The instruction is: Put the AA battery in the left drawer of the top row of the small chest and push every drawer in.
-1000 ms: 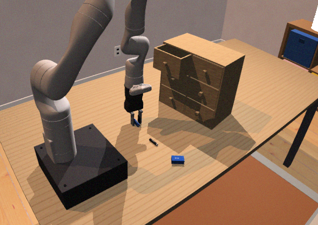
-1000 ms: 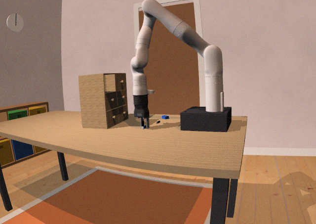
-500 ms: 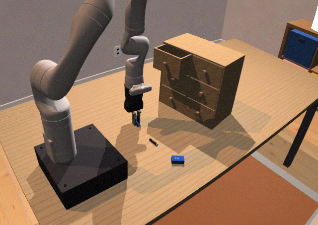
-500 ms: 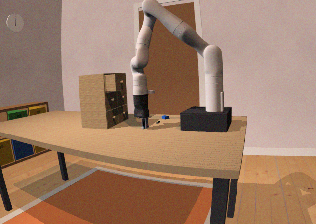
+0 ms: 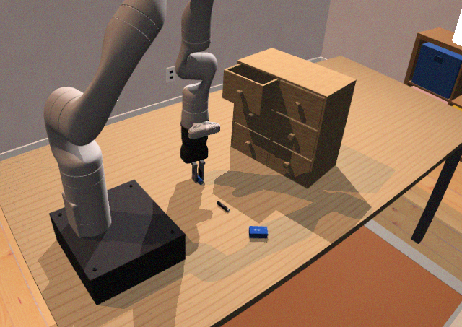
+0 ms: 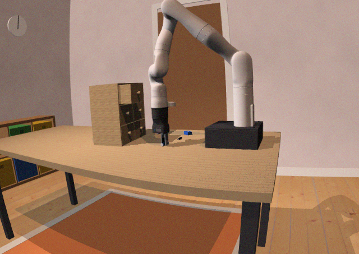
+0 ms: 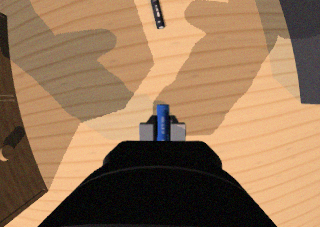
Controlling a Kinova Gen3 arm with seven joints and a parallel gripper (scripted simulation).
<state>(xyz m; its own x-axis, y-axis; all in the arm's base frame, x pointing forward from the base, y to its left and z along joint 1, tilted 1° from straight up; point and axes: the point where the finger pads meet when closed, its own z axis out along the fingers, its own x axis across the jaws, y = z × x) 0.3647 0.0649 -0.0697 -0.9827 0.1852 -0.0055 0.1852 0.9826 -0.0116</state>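
Note:
The blue AA battery (image 5: 201, 180) (image 7: 163, 123) lies at table level between the fingertips. My gripper (image 5: 197, 178) (image 6: 164, 143) (image 7: 163, 124) points straight down with its fingers shut on the battery's sides; one end sticks out past the fingers in the wrist view. The small wooden chest (image 5: 337, 129) (image 6: 105, 115) (image 7: 25, 182) stands upright beside the gripper. Its top-row left drawer (image 5: 242, 99) (image 6: 125, 94) is pulled partly out and looks level. The part of its inside that shows is shadowed. The other drawers look pushed in.
A thinner black cylinder (image 5: 223, 206) (image 6: 179, 138) (image 7: 157, 13) with silver ends lies on the table near the gripper. A small blue box (image 5: 258, 232) (image 6: 187, 133) lies beyond it. The black robot base (image 5: 138, 275) (image 6: 231, 137) (image 7: 307, 72) stands opposite the chest.

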